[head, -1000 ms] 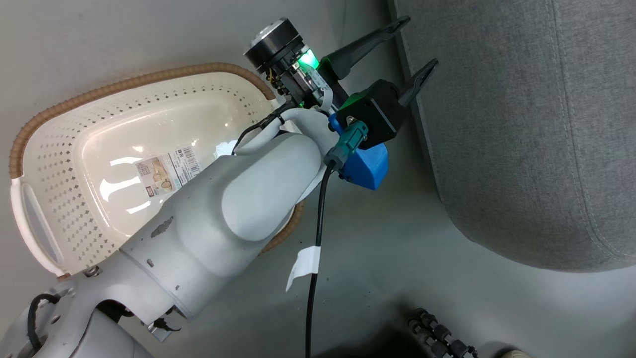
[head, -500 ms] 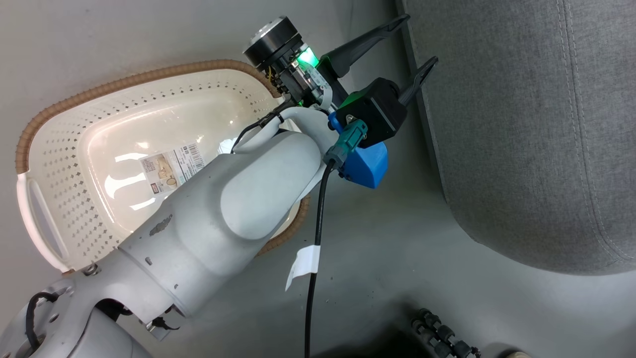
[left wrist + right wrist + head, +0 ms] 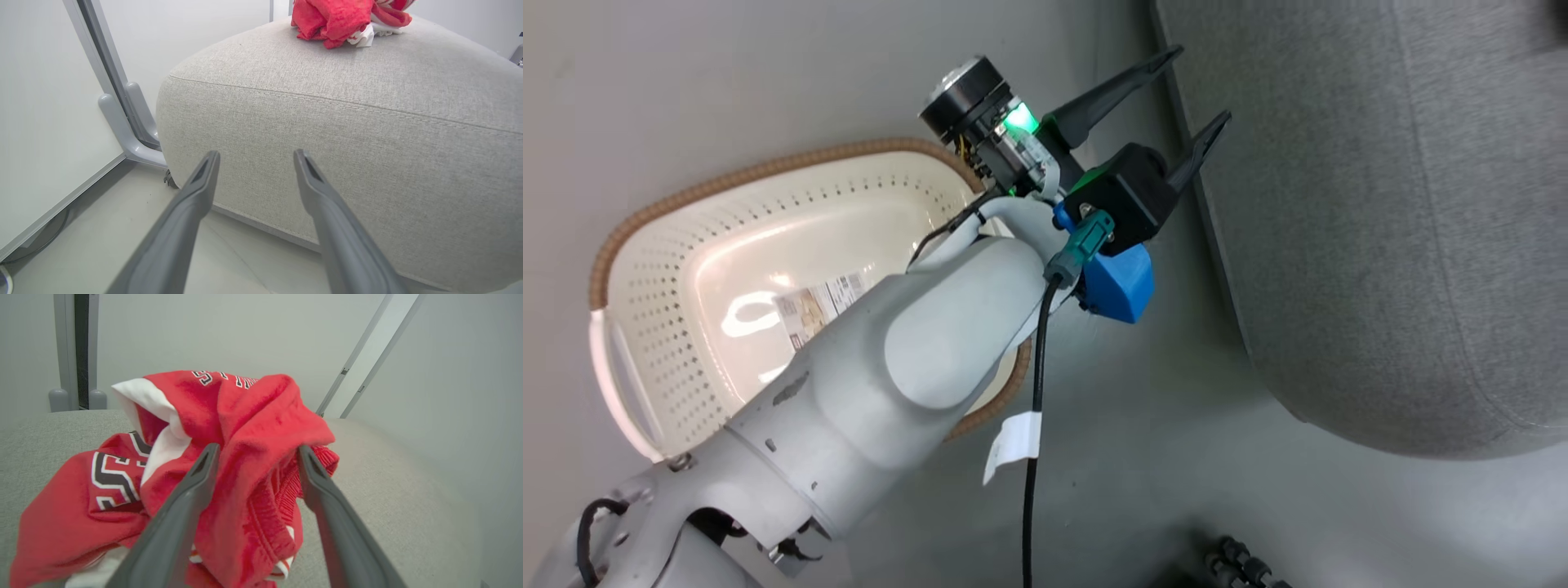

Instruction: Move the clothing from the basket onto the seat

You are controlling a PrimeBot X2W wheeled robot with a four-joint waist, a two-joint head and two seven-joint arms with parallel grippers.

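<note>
Your right gripper [image 3: 257, 451] stands wide open, fingers either side of a fold of the red clothing [image 3: 245, 416], which is heaped on the grey seat [image 3: 408, 477]. Your left gripper [image 3: 255, 157] is also wide open and holds nothing. It faces the seat's side, with the clothing at 12 o'clock. In the head view the basket [image 3: 662, 327] lies at its 8 o'clock.

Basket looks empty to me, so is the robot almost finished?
Nearly. Done: the basket shows only a label where the arm doesn't hide it, and the red clothing lies on the seat. In hand: the right gripper stands open around a fold. Left: drawing it clear; the left gripper is open, empty.
</note>
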